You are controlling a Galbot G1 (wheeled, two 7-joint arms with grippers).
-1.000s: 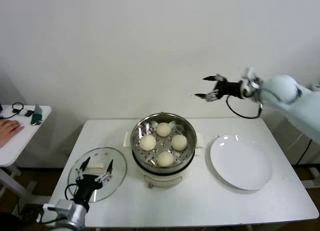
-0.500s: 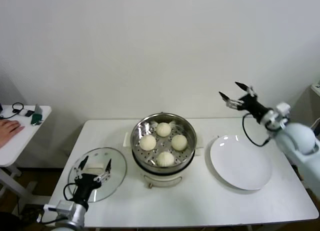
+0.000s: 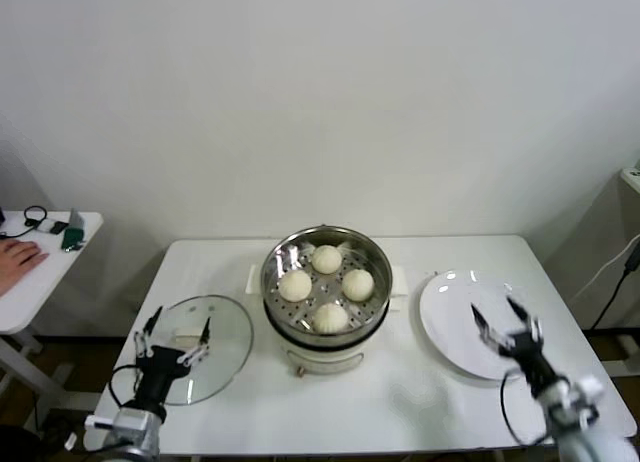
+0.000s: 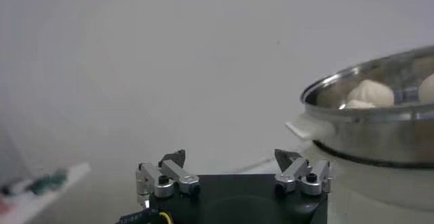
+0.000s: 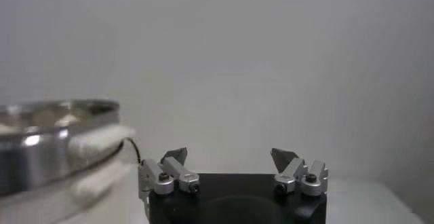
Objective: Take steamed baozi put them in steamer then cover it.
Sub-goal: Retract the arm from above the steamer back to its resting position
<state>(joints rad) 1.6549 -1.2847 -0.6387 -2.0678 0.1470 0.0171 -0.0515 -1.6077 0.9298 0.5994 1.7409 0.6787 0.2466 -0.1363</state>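
Buns loaded, lid waiting: the covering step is coming up!

All four steamed baozi (image 3: 327, 286) are sitting inside the steamer (image 3: 326, 244) at the table's centre, so loading looks done (the white plate (image 3: 452, 322) to the robot's right is lying bare). The cover (image 3: 228, 344) is resting flat on the table (image 3: 400, 407) on the robot's left, just beside the steamer, and the left gripper (image 3: 172, 332) is hanging over its near side with jaws spread wide, gripping nothing. The right gripper (image 3: 502, 319) is sweeping down over the plate's right part, also splayed and empty. My call: the left one needs to be dropping onto the cover's cream handle (image 3: 186, 338), pinching it, then carrying the cover across onto the steamer.
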